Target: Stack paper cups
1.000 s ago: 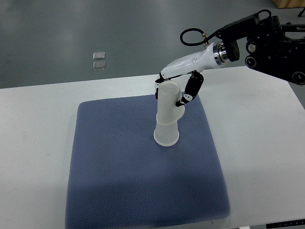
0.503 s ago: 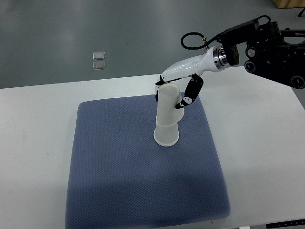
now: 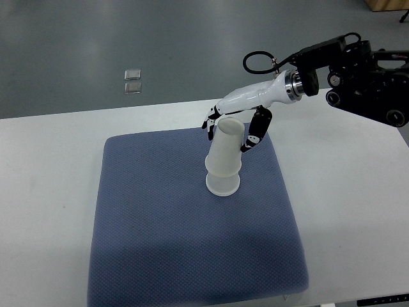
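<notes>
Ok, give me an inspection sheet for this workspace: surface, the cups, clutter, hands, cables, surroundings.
Surface: white table with a blue-grey textured fabric mat on it.
Job's things: white paper cups stacked upside down on the mat, the top one tilted slightly.
Clutter: nothing seen on the table.
Hands: right hand, white with black finger joints, open around the top of the stack, fingers on either side; whether they touch it is unclear. Left hand not in view.
Cables: black looped cable at the right wrist.
Surroundings: grey floor with two small clear square objects.
</notes>
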### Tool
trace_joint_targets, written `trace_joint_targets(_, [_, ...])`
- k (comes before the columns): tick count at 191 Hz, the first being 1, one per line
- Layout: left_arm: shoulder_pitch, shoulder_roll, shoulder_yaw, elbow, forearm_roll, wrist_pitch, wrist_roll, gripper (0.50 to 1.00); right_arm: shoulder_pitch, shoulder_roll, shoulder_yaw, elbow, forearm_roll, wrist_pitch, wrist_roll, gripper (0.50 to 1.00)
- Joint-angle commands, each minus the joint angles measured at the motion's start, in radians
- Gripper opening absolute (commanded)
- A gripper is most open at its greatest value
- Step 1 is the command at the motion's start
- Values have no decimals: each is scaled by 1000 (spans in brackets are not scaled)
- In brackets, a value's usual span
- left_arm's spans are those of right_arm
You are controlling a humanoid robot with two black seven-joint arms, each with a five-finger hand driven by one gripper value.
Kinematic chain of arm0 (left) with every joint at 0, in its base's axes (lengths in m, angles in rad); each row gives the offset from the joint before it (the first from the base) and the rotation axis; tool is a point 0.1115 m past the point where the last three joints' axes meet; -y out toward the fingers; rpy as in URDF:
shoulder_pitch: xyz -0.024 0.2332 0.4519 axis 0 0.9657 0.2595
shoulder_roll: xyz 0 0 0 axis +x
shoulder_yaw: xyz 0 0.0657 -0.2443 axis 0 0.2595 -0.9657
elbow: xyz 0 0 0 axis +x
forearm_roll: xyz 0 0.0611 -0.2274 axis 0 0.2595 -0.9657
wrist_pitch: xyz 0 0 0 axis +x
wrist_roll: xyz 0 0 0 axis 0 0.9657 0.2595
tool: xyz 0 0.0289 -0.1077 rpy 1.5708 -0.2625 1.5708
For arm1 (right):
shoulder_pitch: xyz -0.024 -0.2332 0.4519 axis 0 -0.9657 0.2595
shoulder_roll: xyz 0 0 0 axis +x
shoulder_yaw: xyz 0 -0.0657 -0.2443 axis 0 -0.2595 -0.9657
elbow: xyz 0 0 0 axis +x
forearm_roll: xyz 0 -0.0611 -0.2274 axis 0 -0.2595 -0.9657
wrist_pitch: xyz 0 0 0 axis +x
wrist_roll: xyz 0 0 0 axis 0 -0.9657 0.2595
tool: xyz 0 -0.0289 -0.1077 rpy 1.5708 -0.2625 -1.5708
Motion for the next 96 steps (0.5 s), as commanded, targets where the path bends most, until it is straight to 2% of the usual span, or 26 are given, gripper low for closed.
trace_joint_targets(1, [-1,0,0,0,0,0,0,1000,-10,3,1,3,0,-1,0,901])
trace_joint_targets(96, [-1,0,0,0,0,0,0,1000,5,-2,12,1,0,-3,0,907])
